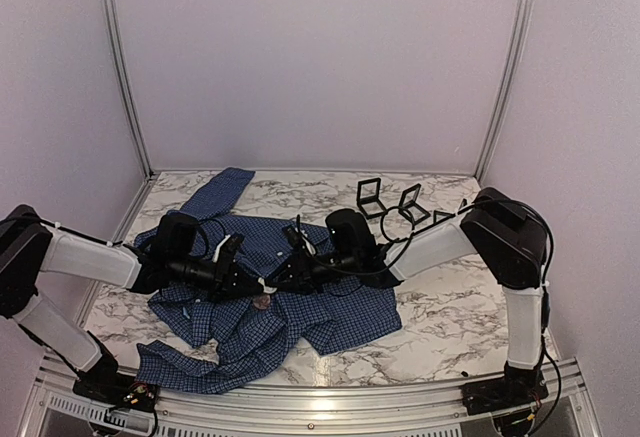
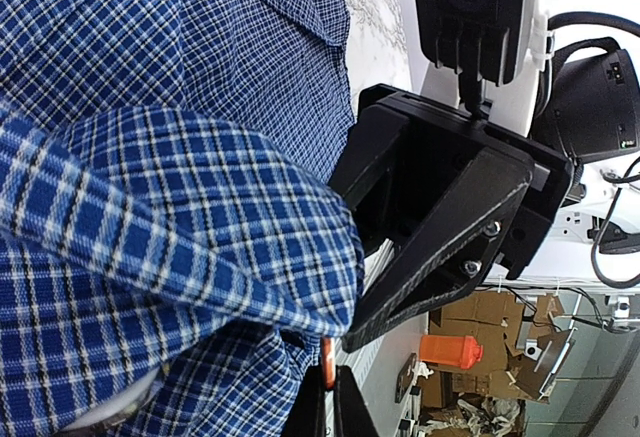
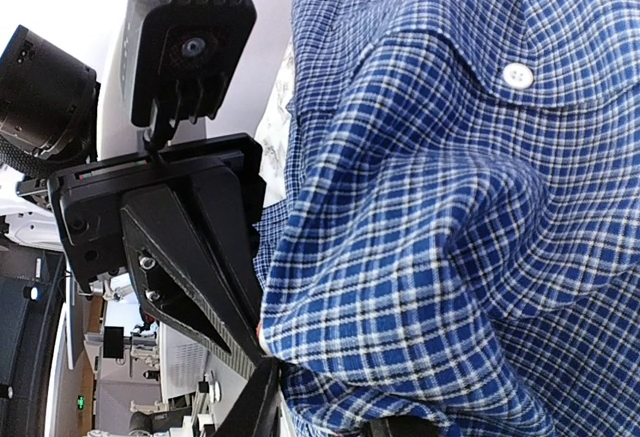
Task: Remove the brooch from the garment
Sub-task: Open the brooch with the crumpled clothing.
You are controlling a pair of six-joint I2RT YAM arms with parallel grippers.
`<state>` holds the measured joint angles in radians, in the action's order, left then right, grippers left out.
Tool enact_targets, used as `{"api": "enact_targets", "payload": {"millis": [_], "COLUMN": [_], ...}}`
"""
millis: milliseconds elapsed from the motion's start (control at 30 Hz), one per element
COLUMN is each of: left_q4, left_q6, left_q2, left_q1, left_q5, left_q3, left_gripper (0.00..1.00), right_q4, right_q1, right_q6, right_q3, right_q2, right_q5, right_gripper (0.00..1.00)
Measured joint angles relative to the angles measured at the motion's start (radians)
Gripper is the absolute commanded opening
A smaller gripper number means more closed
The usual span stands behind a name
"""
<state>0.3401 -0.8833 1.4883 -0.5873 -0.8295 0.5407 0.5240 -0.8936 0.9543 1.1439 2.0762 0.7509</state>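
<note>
Though kept well apart from the black square frames (image 1: 370, 195) at the back of the marble table (image 1: 450, 297), crowded tip to tip over the garment (image 1: 340, 312), dark blue check, rumpled, with one pale button (image 3: 517, 75) on show. Half hid the right gripper's (image 1: 283, 277) fingers (image 3: 256, 405) in a bulging fold; could not tell whether clamped. Pinched the brooch (image 1: 262, 300), small, round, reddish-brown, orange at its edge, in the left gripper (image 1: 250, 284), near the garment's middle.

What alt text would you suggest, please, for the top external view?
Two arms reach inward over a dark blue checked shirt on a marble table, the left end effector and right end effector nearly meeting at a reddish-brown brooch. Small black frames stand behind.
</note>
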Motion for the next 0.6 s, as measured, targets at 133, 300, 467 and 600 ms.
{"api": "enact_targets", "payload": {"millis": [133, 300, 467, 600], "left_q4": [0.0, -0.001, -0.002, -0.002], "left_q6": [0.0, 0.0, 0.0, 0.0], "left_q2": [-0.002, -0.002, -0.002, -0.002], "left_q1": [0.0, -0.002, -0.009, -0.01], "left_q5": [0.001, 0.006, 0.018, 0.021], "left_q3": [0.0, 0.0, -0.001, 0.0], "left_gripper": [0.0, 0.0, 0.0, 0.0], "right_q4": [0.007, 0.007, 0.003, -0.002], "right_q1": [0.0, 0.0, 0.001, 0.001], "right_q6": [0.002, -0.001, -0.012, -0.019], "right_q3": [-0.002, -0.002, -0.002, -0.002], "right_q2": [0.0, 0.0, 0.0, 0.0], "right_q5": [0.0, 0.002, 0.001, 0.001], "right_gripper": [0.22, 0.19, 0.19, 0.19]}}
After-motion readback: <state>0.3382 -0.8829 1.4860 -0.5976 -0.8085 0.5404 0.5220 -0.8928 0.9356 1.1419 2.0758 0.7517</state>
